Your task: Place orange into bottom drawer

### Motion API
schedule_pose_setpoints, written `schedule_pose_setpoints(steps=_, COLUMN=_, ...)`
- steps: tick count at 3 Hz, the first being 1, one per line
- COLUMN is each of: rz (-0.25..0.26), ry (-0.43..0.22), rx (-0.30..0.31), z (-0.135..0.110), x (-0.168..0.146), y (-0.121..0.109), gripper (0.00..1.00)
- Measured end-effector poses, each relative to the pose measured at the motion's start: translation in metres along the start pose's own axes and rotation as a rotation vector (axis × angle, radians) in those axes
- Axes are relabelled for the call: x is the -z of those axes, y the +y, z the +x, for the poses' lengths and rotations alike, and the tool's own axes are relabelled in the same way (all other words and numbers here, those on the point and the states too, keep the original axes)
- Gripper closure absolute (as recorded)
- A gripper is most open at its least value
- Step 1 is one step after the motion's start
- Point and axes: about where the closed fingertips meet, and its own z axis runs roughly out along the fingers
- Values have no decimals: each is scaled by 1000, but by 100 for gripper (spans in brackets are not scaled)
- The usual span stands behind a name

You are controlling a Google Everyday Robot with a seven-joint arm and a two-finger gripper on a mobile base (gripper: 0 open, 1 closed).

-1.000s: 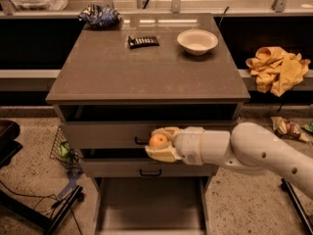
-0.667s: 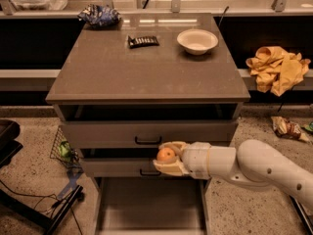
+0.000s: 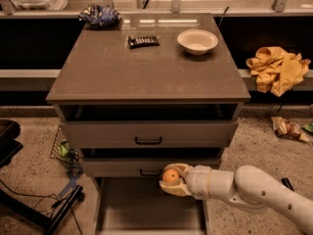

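The bottom drawer [image 3: 139, 207] stands pulled out at the foot of the cabinet, its flat grey floor and low side walls in plain view. The white arm [image 3: 254, 190] comes in from the lower right and reaches leftward across the drawer's right wall. At its end the gripper [image 3: 169, 178] is clenched around the orange [image 3: 170, 176], one pale finger curving over the fruit and the other cupping it from below. The orange is held in the air over the rear part of the open tray, not resting on its floor, and just right of the black handle of the middle drawer [image 3: 115, 166], whose front lies right behind it. Above that is the top drawer [image 3: 98, 133] with its own black handle. On the brown cabinet top [image 3: 146, 67] a white bowl [image 3: 197, 41] sits toward the back right, a dark snack bar [image 3: 143, 41] lies left of it, and a blue chip bag [image 3: 99, 15] rests at the back left corner. To the left, on the speckled floor, a wire basket [image 3: 62, 148] stands beside the cabinet; to the right, a yellow cloth [image 3: 278, 68] is heaped on a ledge, with a crumpled wrapper [image 3: 287, 129] on the floor below it
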Motion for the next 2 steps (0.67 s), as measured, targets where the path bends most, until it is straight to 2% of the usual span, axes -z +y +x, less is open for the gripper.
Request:
schedule_pose_setpoints(steps=1, rz=0, ry=0, rx=0, z=0, x=0, y=0, gripper=100)
schedule_pose_setpoints(steps=2, rz=-26, ry=31, rx=-36, z=29, x=-24, y=5, gripper=100)
